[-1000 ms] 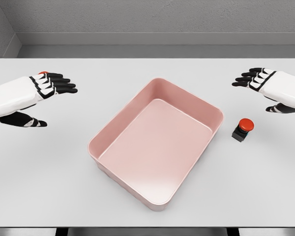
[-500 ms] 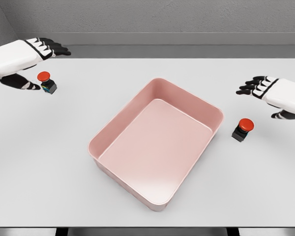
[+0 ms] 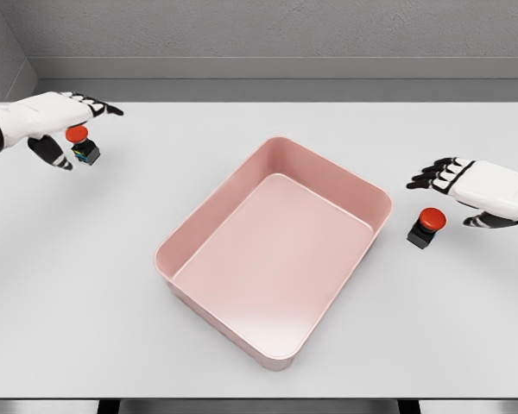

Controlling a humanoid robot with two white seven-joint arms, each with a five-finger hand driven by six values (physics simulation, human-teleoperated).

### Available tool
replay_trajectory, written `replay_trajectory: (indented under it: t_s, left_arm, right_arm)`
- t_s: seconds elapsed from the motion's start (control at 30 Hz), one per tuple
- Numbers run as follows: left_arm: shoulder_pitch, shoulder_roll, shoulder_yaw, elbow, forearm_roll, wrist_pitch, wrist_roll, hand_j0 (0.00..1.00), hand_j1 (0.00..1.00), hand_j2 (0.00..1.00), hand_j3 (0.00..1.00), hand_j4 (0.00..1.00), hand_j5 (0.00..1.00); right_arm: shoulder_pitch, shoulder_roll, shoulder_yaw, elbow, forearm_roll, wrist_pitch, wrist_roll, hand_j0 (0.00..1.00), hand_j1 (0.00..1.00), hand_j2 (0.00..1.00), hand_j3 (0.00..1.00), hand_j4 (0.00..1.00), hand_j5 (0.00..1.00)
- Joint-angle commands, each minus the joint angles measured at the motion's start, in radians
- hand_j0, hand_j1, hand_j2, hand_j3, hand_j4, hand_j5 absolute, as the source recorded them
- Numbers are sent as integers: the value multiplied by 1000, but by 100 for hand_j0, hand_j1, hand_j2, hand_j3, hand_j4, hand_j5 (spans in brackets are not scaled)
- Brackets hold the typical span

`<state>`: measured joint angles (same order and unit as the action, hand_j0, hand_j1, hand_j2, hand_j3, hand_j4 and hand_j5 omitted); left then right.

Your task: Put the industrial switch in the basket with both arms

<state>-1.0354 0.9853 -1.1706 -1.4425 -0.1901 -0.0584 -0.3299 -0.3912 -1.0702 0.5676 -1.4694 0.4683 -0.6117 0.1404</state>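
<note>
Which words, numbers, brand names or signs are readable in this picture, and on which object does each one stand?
None can be read.
Left switch: small coloured marks on its black base, too small to read.
Right switch: no visible text.
Pink basket, table, left hand and right hand: no markings.

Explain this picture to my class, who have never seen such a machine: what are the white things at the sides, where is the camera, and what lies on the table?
This is a computer-simulated scene, seen from a camera on a humanoid robot's head, looking down at a white table. The white shapes are its two hands with black fingers. The left hand is at the far left, close over a small red-topped switch; whether it grips it I cannot tell. The right hand hovers beside a second red-topped switch, fingers spread, holding nothing. Between them stands an empty pink basket, really a shallow tub. Neither switch is in it yet.
</note>
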Motion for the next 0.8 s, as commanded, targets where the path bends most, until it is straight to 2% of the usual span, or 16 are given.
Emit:
replay_trajectory:
  t_s: [0.0, 0.03, 0.13, 0.2, 0.37, 0.5, 0.53, 0.63, 0.77]
  left_arm:
    - [-2, -48, -14, 44, -14, 66, -1, 100, 100, 100, 100, 100, 100]
    - [-3, -62, -15, 47, -66, 81, 3, 100, 100, 100, 100, 100, 100]
    - [2, -91, -17, 54, -74, 94, 5, 100, 100, 100, 100, 100, 100]
    - [5, -94, -58, 54, -68, 94, 9, 100, 100, 100, 100, 100, 100]
    - [0, -94, -60, 53, -80, 91, 11, 100, 100, 100, 100, 100, 100]
    - [-14, -111, -58, 126, -81, 95, 0, 100, 100, 100, 100, 100, 100]
    - [-15, -111, -58, 195, -83, 86, 11, 100, 100, 100, 100, 100, 100]
    - [-20, -109, -58, 221, -104, 94, 5, 100, 100, 100, 100, 100, 100]
    - [-23, -140, -73, 217, -109, 150, 0, 100, 100, 100, 100, 100, 100]
  right_arm:
    - [0, 1, -2, 23, -8, 1, -1, 92, 92, 92, 92, 92, 92]
    - [0, 1, -3, 29, -8, 1, -1, 92, 92, 92, 92, 92, 92]
    - [8, 1, 2, 43, -8, 1, -2, 92, 92, 92, 92, 92, 92]
    - [20, 1, 2, 43, -8, 1, -2, 92, 92, 92, 92, 92, 92]
    - [28, 3, 9, 38, -5, 1, -2, 90, 90, 90, 90, 90, 90]
    - [28, 3, 17, 31, -5, 1, -2, 88, 88, 88, 88, 88, 88]
    - [28, 3, 17, 31, -5, 1, -2, 88, 88, 88, 88, 88, 88]
    - [28, 12, 37, 15, -5, 1, -2, 87, 87, 87, 87, 87, 87]
    - [28, 12, 37, 6, -5, 1, -1, 85, 85, 85, 85, 85, 85]
